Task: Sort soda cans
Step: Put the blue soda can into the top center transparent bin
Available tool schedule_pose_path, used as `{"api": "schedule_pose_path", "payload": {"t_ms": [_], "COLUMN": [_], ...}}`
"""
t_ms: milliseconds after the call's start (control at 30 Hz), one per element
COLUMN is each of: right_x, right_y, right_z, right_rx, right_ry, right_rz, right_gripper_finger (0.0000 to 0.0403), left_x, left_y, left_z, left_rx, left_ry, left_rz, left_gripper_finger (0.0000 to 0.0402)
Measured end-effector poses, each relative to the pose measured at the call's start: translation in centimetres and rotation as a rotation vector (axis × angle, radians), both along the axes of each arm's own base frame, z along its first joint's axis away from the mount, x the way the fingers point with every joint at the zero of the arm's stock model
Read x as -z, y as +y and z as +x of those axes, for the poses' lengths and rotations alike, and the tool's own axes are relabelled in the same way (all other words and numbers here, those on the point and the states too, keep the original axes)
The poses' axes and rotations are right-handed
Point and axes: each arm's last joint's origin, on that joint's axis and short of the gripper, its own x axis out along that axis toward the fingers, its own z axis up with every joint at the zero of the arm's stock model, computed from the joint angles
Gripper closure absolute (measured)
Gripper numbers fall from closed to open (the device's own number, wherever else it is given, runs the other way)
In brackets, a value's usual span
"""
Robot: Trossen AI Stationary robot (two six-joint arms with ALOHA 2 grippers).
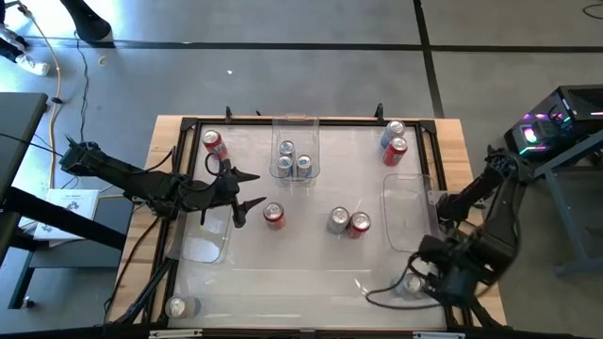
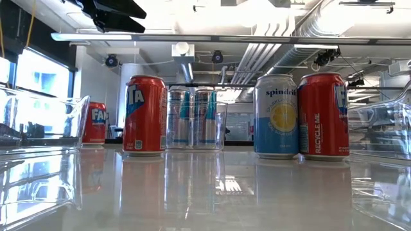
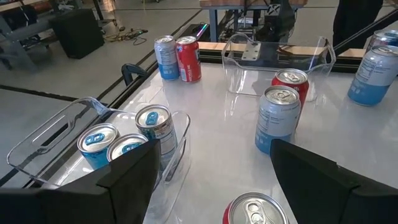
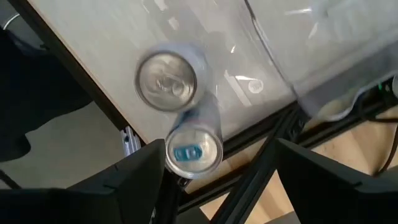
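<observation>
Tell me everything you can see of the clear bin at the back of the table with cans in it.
The clear bin is a rectangular tub that looks like transparent plastic, with rounded corners and cut-out handles at its rim. It sits upright on the glossy white table, against the middle of the far edge. Inside stand three slim silver-and-blue cans, upright and bunched together at the end nearer the table's middle; the rest of the bin is empty. The left gripper hovers open nearby, not touching it.

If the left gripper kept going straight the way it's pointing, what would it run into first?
Most likely the silver-and-blue can of the pair near the table's middle, ahead of the open left gripper; in its wrist view that can stands beyond the fingers, though depth is uncertain.
</observation>
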Motion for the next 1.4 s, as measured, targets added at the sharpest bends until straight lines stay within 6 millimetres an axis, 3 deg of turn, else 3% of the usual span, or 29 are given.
{"api": "schedule_pose_path", "payload": {"t_ms": [167,433,633,800,1133,1400], "right_x": [0.5,1.8,2.4,3.8,5.2,5.5], "right_y": [1.1,3.1,4.1,5.1,5.8,6.2], "right_z": [-1.1,-1.3,-0.9,-1.3,-1.9,-1.7], "right_rx": [0.031,0.011,-0.054,-0.172,-0.232,-0.233], "right_ry": [0.016,0.031,0.045,0.023,-0.013,-0.027], "right_rz": [-0.016,-0.031,-0.001,-0.078,-0.2,-0.187], "right_gripper_finger": [0.0109,0.0089,0.0079,0.0079,0.0079,0.0079], "left_x": [0.0,0.0,0.0,0.0,0.2,0.2], "left_y": [0.0,0.0,0.0,0.0,0.0,0.0], "left_z": [0.0,0.0,0.0,0.0,-0.1,-0.1], "left_rx": [0.0,-0.002,-0.003,-0.004,-0.009,-0.011], "left_ry": [0.0,-0.002,-0.003,-0.002,0.012,0.009], "left_rz": [0.0,-0.007,-0.007,-0.01,-0.016,-0.024], "left_gripper_finger": [0.0106,0.0106,0.0106,0.0106,0.0106,0.0106]}}
